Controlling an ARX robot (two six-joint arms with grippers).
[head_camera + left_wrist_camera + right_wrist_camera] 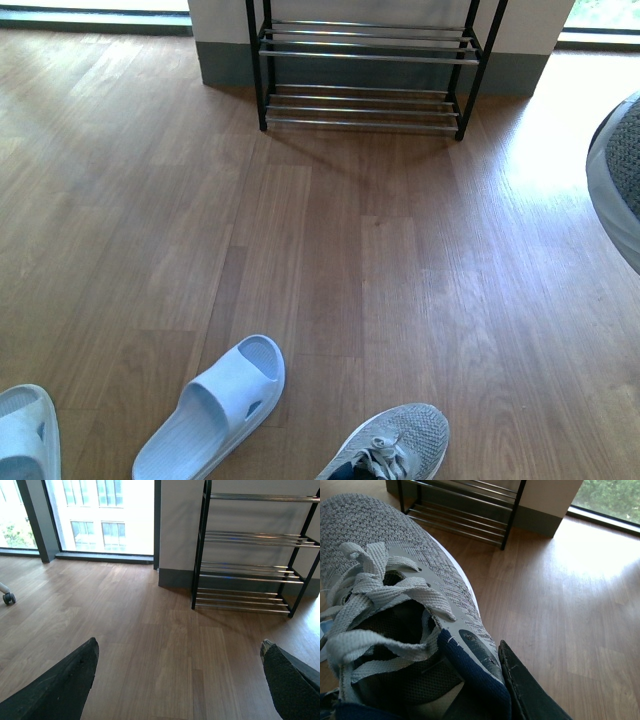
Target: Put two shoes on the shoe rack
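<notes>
**Over the floor's right side: one sneaker gripped, one on the boards**

At the right edge of the front view you find the first sneaker (pixel 625 160), raised off the floor (pixel 330 260) and cut off by the frame. The right wrist view shows its grey knit upper, grey laces and navy heel collar (pixel 395 580). The right gripper (pixel 492 662) is clenched on that collar. You can see one dark finger (pixel 525 685) lying against the outside of the heel, while the other is hidden.

The second sneaker (pixel 390 450) lies on the near part of the floor with its toe pointing away from the robot. It is well apart from the shoe rack (pixel 365 60).

The shoe rack stands at the far edge of the floor against the wall (pixel 520 30). The left wrist view shows its black frame and tiers of chrome bars (pixel 250 570).

The left gripper (pixel 180 645) hangs above bare boards. Its fingers (pixel 60 690) are spread wide and grasp nothing.

Two pale blue slide slippers lie at the near left of the floor. One (pixel 215 410) is just left of the second sneaker and the other (pixel 25 435) is at the left edge. In the left wrist view you can also see a caster wheel (pixel 7 598) on the floor below the window (pixel 100 515).
</notes>
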